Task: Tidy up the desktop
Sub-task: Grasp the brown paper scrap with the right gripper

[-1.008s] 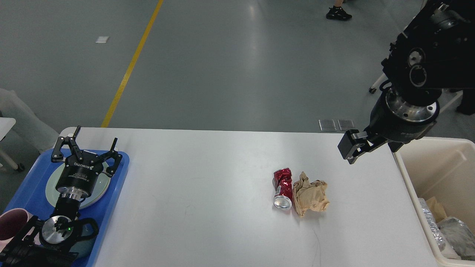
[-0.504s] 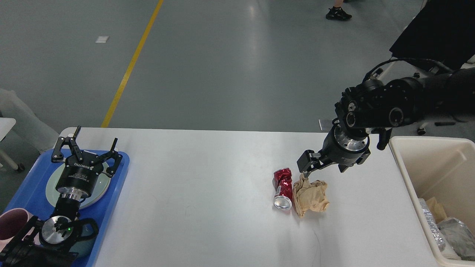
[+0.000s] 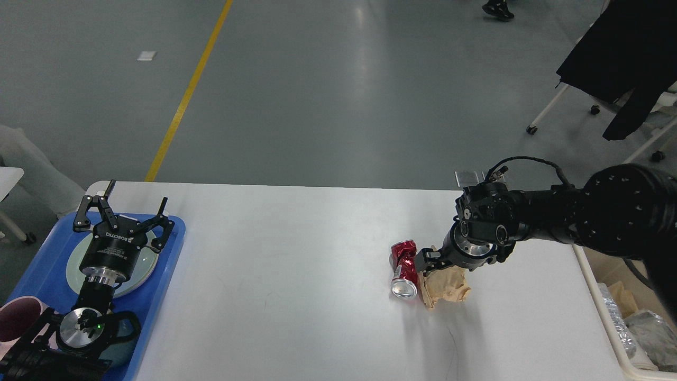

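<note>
At the far left a pink cup [image 3: 13,320] stands in the near corner of the blue tray [image 3: 169,248], which lies on the left end of the desktop [image 3: 296,254]. On the tray there is also a pale green plate [image 3: 140,270], partly covered by the left arm. The left gripper [image 3: 123,203] hovers above this plate with its two fingers spread apart, and nothing is between them. The desktop itself is the large white top with rounded corners that fills the lower half of the view, from the tray up to the bin on the right. A little to the right of its middle lies a crushed red can [image 3: 404,267], with its silver end turned toward the near edge. Touching the can on its right side is a crumpled ball of brown paper [image 3: 447,286]. The right gripper [image 3: 427,262] is low over the far part of this paper, just beside the can; it is dark and seen end-on, so I cannot tell if its fingers are apart or together. At the right edge stands the cream bin [image 3: 603,312], with crumpled paper and silvery wrapping [image 3: 648,330] inside.
</note>
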Available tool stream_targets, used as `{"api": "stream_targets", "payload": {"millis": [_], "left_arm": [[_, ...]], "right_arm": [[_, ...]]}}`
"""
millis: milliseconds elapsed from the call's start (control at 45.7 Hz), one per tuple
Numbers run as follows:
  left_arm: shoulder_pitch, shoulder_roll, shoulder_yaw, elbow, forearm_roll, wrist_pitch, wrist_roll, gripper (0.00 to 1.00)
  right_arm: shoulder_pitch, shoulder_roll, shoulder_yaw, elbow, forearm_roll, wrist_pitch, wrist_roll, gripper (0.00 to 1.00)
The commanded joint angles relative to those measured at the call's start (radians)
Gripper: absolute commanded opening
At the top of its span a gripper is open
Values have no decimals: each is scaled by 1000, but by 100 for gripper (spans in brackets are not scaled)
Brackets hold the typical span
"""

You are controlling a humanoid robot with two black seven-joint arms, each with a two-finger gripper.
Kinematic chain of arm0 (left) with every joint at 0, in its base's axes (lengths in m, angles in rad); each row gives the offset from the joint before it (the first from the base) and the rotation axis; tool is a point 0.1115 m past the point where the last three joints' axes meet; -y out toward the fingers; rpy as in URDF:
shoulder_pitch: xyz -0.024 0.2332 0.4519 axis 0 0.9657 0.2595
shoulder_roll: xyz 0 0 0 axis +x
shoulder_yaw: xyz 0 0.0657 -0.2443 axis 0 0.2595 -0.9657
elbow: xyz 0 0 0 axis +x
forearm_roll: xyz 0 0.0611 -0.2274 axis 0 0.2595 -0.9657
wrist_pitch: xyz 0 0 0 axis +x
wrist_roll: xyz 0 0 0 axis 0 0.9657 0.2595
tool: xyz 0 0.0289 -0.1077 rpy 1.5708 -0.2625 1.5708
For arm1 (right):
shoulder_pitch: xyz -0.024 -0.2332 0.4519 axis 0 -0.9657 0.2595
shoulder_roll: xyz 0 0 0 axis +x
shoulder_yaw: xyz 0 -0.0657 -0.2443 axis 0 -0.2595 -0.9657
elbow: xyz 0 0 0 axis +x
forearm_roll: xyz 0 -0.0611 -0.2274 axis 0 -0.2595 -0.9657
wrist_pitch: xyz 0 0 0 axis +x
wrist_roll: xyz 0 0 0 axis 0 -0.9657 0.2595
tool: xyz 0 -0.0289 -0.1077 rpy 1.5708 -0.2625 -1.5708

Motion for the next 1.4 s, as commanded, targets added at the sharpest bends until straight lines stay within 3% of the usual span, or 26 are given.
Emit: {"api": "stream_targets", "payload": {"millis": [0, 329, 416, 570, 789, 1095, 1380], "left_arm": [[0, 0, 0, 1, 0, 0, 0, 96], [0, 0, 0, 1, 0, 0, 0, 96], [0, 0, 0, -1, 0, 0, 0, 96], [0, 0, 0, 1, 0, 0, 0, 96], [0, 0, 0, 1, 0, 0, 0, 96], [0, 0, 0, 1, 0, 0, 0, 96], [0, 0, 0, -1, 0, 0, 0, 96]], "right_arm": [[-23, 3, 3, -9, -1, -43, 0, 100], [-74, 4, 9, -13, -1, -121, 0, 100], [-78, 4, 9, -11, -1, -136, 0, 93], [-82, 3, 7, -8, -1, -146, 0, 65], [-80, 3, 3, 6, -2, -146, -1, 1], [-68, -8, 6, 47, 4, -141, -57, 0], [-62, -19, 7, 60, 15, -144, -61, 0]]}}
